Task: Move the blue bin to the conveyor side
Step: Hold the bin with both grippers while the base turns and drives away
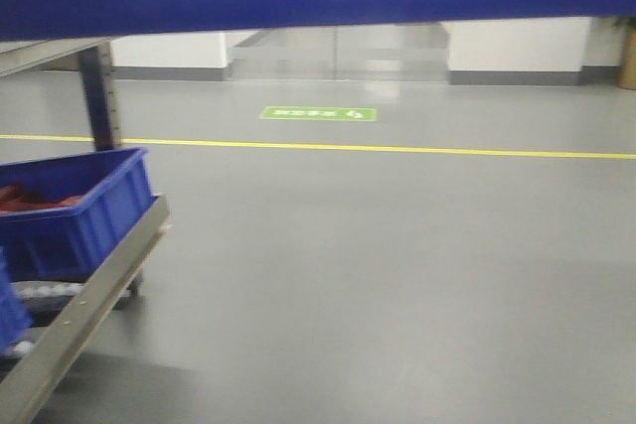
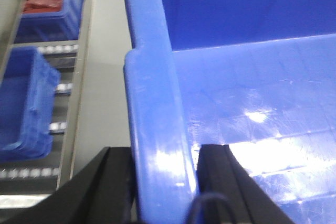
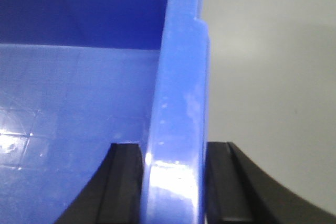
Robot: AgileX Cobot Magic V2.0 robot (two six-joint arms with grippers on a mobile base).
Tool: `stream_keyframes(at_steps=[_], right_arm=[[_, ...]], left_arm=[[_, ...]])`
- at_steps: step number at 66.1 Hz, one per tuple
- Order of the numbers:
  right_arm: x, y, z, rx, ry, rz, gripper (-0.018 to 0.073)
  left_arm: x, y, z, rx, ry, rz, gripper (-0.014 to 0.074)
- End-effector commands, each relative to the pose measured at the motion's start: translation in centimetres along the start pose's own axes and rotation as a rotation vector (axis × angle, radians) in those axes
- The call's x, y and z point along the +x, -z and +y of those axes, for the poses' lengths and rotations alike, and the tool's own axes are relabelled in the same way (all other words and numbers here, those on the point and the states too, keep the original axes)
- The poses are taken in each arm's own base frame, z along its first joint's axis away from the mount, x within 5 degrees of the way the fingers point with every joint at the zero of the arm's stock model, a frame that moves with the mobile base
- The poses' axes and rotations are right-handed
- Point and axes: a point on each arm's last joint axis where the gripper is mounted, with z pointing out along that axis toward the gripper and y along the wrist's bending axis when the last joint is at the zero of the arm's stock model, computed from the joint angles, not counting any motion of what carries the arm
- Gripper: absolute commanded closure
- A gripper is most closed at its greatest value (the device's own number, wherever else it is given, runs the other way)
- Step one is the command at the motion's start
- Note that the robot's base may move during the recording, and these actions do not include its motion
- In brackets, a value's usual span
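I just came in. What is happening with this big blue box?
The robot holds the blue bin with both arms: the left gripper clamps one side rim, the right gripper the opposite rim. The bin looks empty and hangs above the floor. A smaller bin with red items sits on the roller rack. No other conveyor is in view.

Lit evenly from overhead. Smeared by motion blur across the grey floor [image 1: 397,275] in the front view. Burned white by glare inside the blue bin [image 2: 252,77], soft-focused from both wrists.
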Motion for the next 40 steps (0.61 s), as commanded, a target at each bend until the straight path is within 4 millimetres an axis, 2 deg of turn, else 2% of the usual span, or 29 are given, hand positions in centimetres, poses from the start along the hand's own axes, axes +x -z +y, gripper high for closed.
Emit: stream_keyframes(at_steps=[1, 40], right_arm=[[-1.06, 1.06, 0.0, -0.008, 0.019, -0.138, 0.0638], [-1.06, 1.06, 0.0, -0.008, 0.019, -0.138, 0.0638]], left_arm=[[-0.8, 1.19, -0.25, 0.032, -0.014, -0.112, 0.0613], [-0.8, 1.19, -0.25, 0.032, -0.014, -0.112, 0.0613]])
